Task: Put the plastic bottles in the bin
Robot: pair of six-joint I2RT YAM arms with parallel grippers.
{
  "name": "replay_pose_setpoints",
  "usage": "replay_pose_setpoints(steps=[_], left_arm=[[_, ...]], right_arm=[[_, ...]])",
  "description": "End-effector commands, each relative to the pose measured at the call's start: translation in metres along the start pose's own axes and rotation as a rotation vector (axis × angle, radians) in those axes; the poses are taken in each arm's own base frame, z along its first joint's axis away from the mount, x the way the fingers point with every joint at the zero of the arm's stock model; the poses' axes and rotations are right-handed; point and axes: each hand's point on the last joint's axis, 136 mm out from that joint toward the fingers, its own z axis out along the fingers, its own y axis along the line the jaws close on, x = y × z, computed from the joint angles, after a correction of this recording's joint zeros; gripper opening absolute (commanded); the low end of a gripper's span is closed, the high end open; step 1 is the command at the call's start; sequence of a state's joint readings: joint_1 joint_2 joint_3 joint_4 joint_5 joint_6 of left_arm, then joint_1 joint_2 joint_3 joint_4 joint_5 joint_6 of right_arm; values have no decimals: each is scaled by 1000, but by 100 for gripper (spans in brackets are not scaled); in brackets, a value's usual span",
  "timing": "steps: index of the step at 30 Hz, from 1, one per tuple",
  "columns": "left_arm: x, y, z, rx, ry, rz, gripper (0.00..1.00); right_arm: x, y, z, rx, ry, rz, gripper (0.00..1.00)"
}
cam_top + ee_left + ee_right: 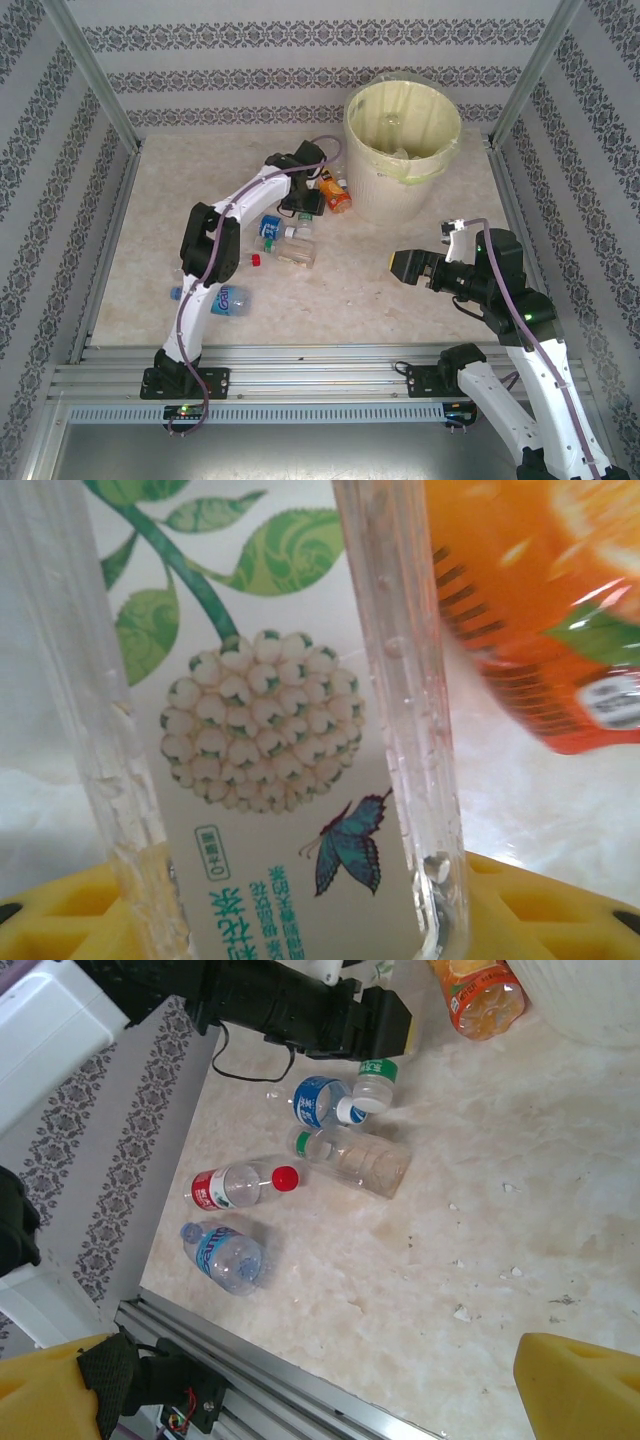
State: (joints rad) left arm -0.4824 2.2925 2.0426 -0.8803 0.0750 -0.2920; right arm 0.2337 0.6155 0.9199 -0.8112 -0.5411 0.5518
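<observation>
My left gripper (303, 203) is low on the table beside the bin (402, 150), part open around a clear bottle with a white label showing green leaves and a butterfly (270, 730). Its yellow fingers (60, 920) stand on both sides of the bottle. An orange-labelled bottle (540, 610) lies just to the right of it, against the bin's foot. More bottles lie loose: a blue-labelled one (225, 298) near the left arm's base, a red-capped one (235, 1185), a bare clear one (355, 1158) and a blue-and-white one (325, 1100). My right gripper (410, 265) hovers open and holds nothing.
The bin stands at the back right with a pale yellow liner and some bottles inside (400, 152). Patterned walls enclose the table on three sides. A metal rail (320, 375) runs along the near edge. Bare tabletop (480, 1260) lies under my right gripper.
</observation>
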Motion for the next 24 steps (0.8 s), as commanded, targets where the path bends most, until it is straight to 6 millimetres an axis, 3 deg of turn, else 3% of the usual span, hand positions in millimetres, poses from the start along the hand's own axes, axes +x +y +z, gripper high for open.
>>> replay_pose_setpoints(steps=[1, 7, 12, 19, 24], left_arm=[[-20, 4, -47, 17, -113, -30, 59], [-20, -11, -92, 152, -220, -54, 59], [-2, -31, -134, 322, -297, -41, 59], [55, -64, -191, 603, -382, 29, 57], [97, -88, -226, 771, -411, 69, 57]], right_arm=[[0, 8, -1, -41, -8, -1, 98], [0, 11, -2, -61, -17, 16, 98], [-6, 25, 0, -141, -21, 44, 98], [-12, 45, 7, -269, 11, 73, 98], [-16, 44, 16, -266, 27, 101, 98]])
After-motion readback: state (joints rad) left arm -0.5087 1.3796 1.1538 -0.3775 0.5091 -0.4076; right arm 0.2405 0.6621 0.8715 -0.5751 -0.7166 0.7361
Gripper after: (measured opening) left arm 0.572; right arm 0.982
